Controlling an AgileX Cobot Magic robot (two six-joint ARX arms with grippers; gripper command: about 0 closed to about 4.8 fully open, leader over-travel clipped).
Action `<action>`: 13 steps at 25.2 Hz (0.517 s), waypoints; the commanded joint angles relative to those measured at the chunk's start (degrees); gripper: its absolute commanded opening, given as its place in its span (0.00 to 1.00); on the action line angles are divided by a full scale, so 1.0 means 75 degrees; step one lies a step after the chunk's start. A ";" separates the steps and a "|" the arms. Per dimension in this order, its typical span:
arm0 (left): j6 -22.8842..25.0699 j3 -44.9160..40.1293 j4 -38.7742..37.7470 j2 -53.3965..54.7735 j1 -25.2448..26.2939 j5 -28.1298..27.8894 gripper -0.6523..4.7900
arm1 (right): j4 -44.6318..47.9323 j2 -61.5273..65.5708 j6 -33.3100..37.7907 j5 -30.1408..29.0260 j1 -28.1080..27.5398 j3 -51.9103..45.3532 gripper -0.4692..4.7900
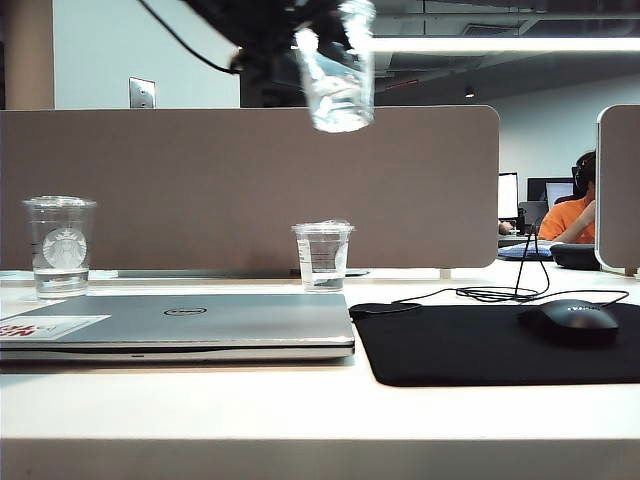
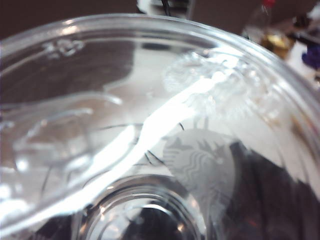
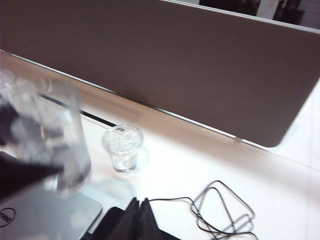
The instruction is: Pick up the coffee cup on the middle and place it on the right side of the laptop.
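L gripper (image 1: 288, 45) clamped on cup (image 1: 338, 75), high above laptop (image 1: 180, 322): long axis near vertical, mouth up, slight tilt. R gripper (image 3: 137, 216) over surface (image 3: 200, 160), fingers together.

Illumination is bright and even, supplied by an overhead ceiling light strip (image 1: 500, 45). The white desk (image 1: 300, 400) is overexposed, with soft, faint shadows beneath the laptop (image 1: 180, 325) and mouse pad (image 1: 480, 345). In the exterior view, the raised coffee cup (image 1: 338, 75) is motion-blurred. The left wrist view is filled by close, defocused clear plastic carrying a strong glare streak. The right wrist view is soft overall; the near cup is smeared.
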 commanded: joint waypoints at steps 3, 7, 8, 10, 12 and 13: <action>-0.0210 -0.0857 0.0866 -0.0041 -0.0909 -0.0720 0.73 | -0.0268 -0.0586 -0.0262 0.0551 0.0006 0.0052 0.08; -0.0425 -0.2372 0.2716 -0.0003 -0.1722 -0.1559 0.73 | -0.0516 -0.1177 -0.0297 0.0962 0.0009 0.0050 0.08; -0.0425 -0.2605 0.2978 0.0000 -0.1786 -0.1664 0.73 | -0.0557 -0.1247 -0.0297 0.0959 0.0009 0.0050 0.08; -0.0455 -0.3136 0.3713 0.0111 -0.1941 -0.1778 0.73 | -0.0670 -0.1373 -0.0297 0.0962 0.0012 0.0050 0.08; -0.0635 -0.3448 0.4173 0.0274 -0.1985 -0.1833 0.73 | -0.0799 -0.1483 -0.0294 0.0965 0.0012 0.0041 0.08; -0.0749 -0.3585 0.4435 0.0428 -0.1985 -0.1923 0.73 | -0.0831 -0.1527 -0.0291 0.0962 0.0015 0.0029 0.08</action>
